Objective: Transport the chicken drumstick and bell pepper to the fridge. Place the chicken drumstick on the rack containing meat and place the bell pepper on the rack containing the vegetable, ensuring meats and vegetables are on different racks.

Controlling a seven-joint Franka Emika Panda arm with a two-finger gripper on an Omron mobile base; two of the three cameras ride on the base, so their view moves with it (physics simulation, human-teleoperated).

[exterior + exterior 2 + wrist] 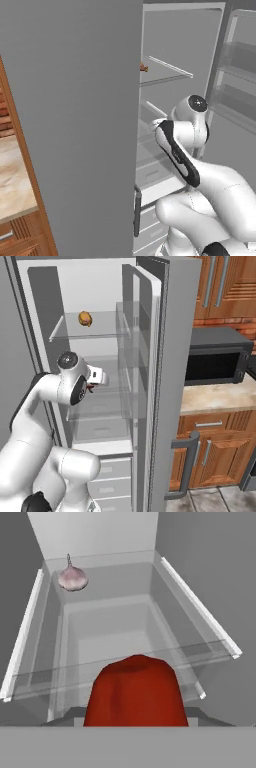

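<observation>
- The bell pepper, bright red, fills the lower middle of the hand view, held in the gripper — the claw is pinching it, and a sliver of red shows at the fingers in the right base view.
- The gripper and pepper are inside the fridge, at the level of a middle shelf, over the front edge of the rack containing the vegetable.
- That rack is a thin, see-through pale-grey shelf with light side rails; at its back left corner sits a pale pinkish garlic bulb with a thin upright stem, well apart from the pepper.
- Under the clear shelf, the walls of a clear drawer can be seen through it.
- One level up is the rack containing meat, another clear shelf; on it lies a small orange-brown item, and it is too small to tell for certain whether this is the chicken drumstick.
- The fridge interior is pale grey; its door stands open to the right in the right base view, with clear door bins, and lower drawers sit beneath the shelves.
- In the left base view, the fridge's plain grey door hides much of the inside.
- Around the fridge — brown wooden cabinets, a dark microwave on a light stone counter, and brown drawers below it.
</observation>
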